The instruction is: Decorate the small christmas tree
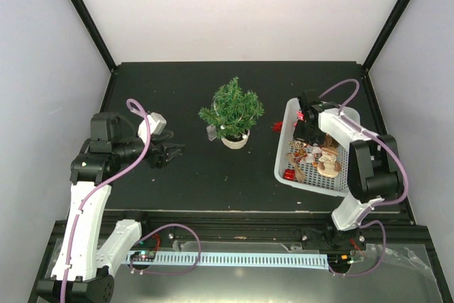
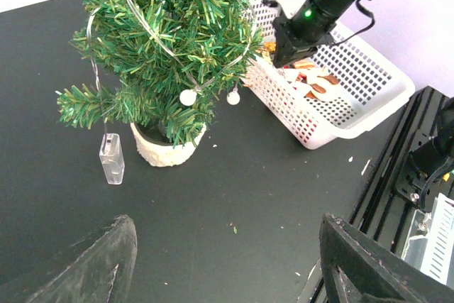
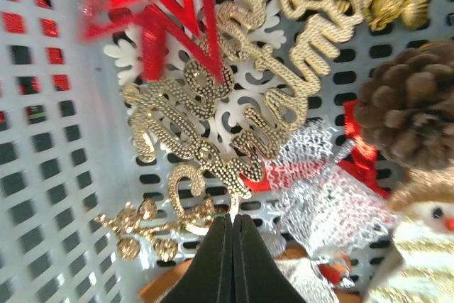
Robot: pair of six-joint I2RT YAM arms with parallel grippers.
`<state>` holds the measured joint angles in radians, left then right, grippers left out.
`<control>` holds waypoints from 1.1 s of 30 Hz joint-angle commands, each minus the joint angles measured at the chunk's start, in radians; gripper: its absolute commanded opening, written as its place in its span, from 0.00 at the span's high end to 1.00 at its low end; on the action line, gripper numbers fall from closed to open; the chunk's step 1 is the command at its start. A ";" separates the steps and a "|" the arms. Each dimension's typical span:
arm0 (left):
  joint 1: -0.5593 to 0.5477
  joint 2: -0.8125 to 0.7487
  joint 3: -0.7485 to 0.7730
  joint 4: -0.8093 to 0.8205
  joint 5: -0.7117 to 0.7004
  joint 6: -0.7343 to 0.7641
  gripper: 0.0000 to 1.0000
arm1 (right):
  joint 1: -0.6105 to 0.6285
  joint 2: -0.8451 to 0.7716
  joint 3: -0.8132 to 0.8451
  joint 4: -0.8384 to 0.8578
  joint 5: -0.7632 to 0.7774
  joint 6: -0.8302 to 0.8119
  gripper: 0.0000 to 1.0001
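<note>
On the dark table (image 1: pixel 177 90), just left of centre, I had the left gripper (image 1: pixel 167 154) hovering with its jaws spread wide and nothing between them, pointed towards the tree (image 1: pixel 232 113). The tree stood upright in its cream pot (image 2: pixel 167 150) near the middle of the table, well apart from the left gripper and near the left wall of the white basket (image 1: pixel 284 168). A thin wire with small white beads (image 2: pixel 188 96) looped round its branches, and a clear little box (image 2: pixel 111 159) hung from that wire down beside the pot.

The right gripper (image 1: pixel 306 129) reached down into the far end of the basket. On the right wrist camera I saw its fingertips (image 3: pixel 220 246) pressed flat together, no gap showing. The tail of a gold script ornament (image 3: pixel 234 111) ran right down to the seam between them; whether it was actually nipped I could not tell. The script lay over a white snowflake (image 3: pixel 241 97), with a red star (image 3: pixel 152 19) above it, a pine cone (image 3: pixel 411 111) to the right and a snowman (image 3: pixel 425 246) below that. Something small and red (image 1: pixel 277 126) lay on the table just outside the basket's left wall
</note>
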<state>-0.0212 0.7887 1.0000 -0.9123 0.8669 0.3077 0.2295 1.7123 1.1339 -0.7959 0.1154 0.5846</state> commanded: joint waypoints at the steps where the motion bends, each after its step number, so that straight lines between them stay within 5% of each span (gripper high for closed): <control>1: -0.005 -0.011 0.025 -0.006 0.004 0.013 0.29 | 0.000 -0.099 -0.013 -0.036 0.022 0.004 0.99; 7: -0.008 0.000 0.047 -0.023 0.013 0.012 0.29 | 0.001 -0.162 -0.018 -0.057 0.030 -0.003 0.97; 14: -0.008 -0.008 0.036 -0.025 0.009 0.011 0.28 | -0.001 -0.097 0.004 -0.009 0.024 0.034 0.70; 22: -0.008 0.002 0.033 -0.020 -0.001 0.011 0.28 | -0.050 0.002 0.036 0.084 -0.011 0.126 0.58; 33: -0.007 0.023 0.021 -0.016 0.001 0.027 0.28 | -0.158 -0.049 -0.056 0.312 -0.142 0.050 0.28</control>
<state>-0.0223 0.8021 1.0058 -0.9199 0.8600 0.3141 0.1062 1.7058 1.1202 -0.6006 0.0502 0.6727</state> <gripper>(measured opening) 0.716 0.696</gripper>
